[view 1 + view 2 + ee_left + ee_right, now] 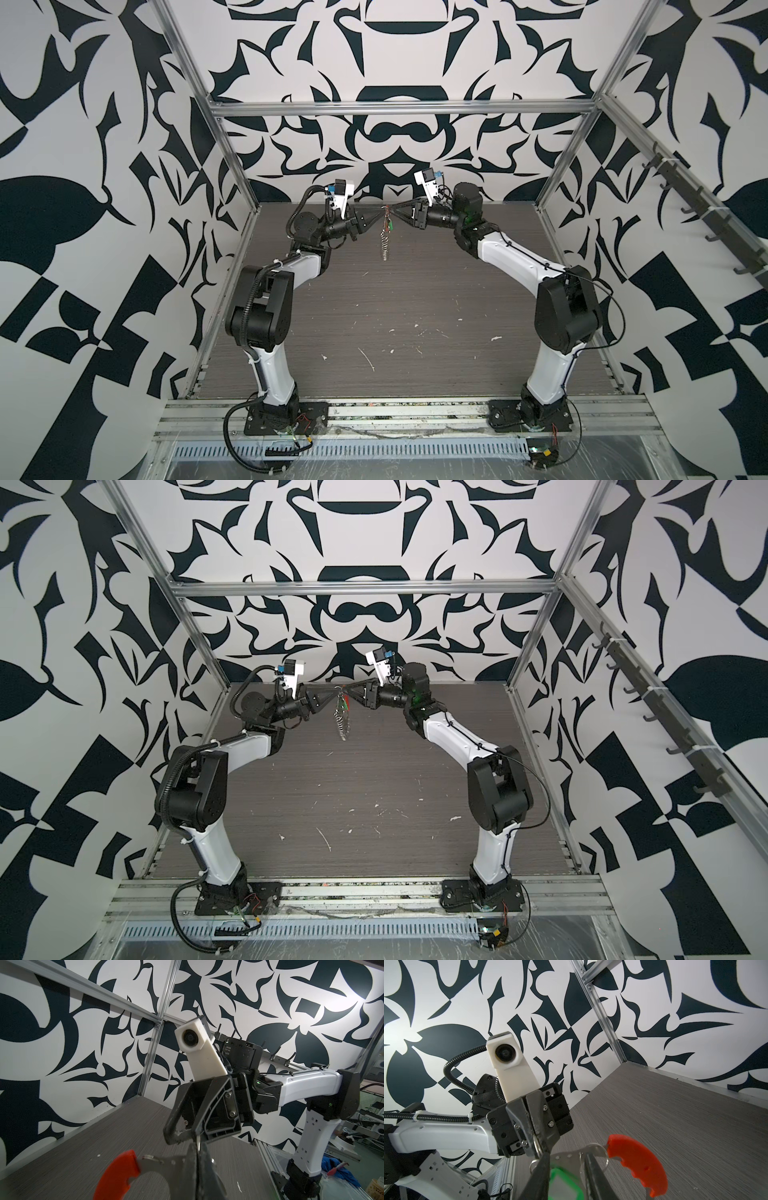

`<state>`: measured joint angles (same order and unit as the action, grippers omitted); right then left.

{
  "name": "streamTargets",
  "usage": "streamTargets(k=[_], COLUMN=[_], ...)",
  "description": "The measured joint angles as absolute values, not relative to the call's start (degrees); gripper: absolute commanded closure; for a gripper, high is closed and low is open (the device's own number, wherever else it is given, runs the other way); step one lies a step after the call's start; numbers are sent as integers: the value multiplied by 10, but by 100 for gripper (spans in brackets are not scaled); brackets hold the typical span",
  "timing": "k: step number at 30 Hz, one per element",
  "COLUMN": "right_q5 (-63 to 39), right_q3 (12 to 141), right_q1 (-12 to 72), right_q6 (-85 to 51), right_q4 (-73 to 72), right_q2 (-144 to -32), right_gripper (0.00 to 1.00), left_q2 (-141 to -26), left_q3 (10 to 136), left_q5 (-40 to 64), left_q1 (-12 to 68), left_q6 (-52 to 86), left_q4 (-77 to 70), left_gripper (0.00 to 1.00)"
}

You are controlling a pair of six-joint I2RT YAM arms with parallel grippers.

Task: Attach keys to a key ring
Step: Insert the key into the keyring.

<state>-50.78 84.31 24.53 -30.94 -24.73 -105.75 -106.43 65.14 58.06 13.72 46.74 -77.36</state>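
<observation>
Closest to me, the slotted cable duct (pixel 374 451) runs along the front edge. Just behind it is the aluminium rail (pixel 395 409) that carries both arm bases. Beyond that the dark wood-grain table (pixel 374 316) spreads out, flecked with pale scraps (pixel 496 338).

The left arm (pixel 272 374) and right arm (pixel 552 365) rise from the rail and lean inward, so their tips nearly meet above the far middle of the table. The key ring (pixel 385 239) hangs there between the two tips, clear of the table, with its string of small rings dangling straight down. Its red segment (pixel 637 1163) curves off to one side.

The left gripper (pixel 377 212) has its fingers pressed together on a silver ring (pixel 537 1145) of that bunch. The right gripper (pixel 397 214) has its fingers (pixel 593 1174) standing apart. The green key tag (pixel 562 1180) shows blurred in the gap between them, and I cannot tell whether it touches either one.
</observation>
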Motion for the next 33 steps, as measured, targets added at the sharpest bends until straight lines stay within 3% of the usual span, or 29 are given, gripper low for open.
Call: streamTargets(k=[6,11,18,28,32,33], right_q5=[-511,-518,-523,-524,-525,-525], right_q3=[844,844,847,852,854,854], right_q1=[247,253,256,255,255,255], right_q6=[-304,-304,-309,-320,-320,-320], right_q4=[-240,-239,-241,-250,-251,-251], right_q2=[-1050,-1050,-1050,-1051,-1052,-1052], right_gripper=[57,57,81,100,100,94], left_q2=[-1066,-1070,-1072,-1072,-1072,-1072], left_q3=[651,651,652,655,655,655], left_q5=[580,579,580,582,583,583], left_q1=[138,138,138,138,138,138], left_q6=[468,472,481,491,496,497], left_q4=[-774,-773,-774,-781,-785,-785], left_gripper=[100,100,100,100,100,100])
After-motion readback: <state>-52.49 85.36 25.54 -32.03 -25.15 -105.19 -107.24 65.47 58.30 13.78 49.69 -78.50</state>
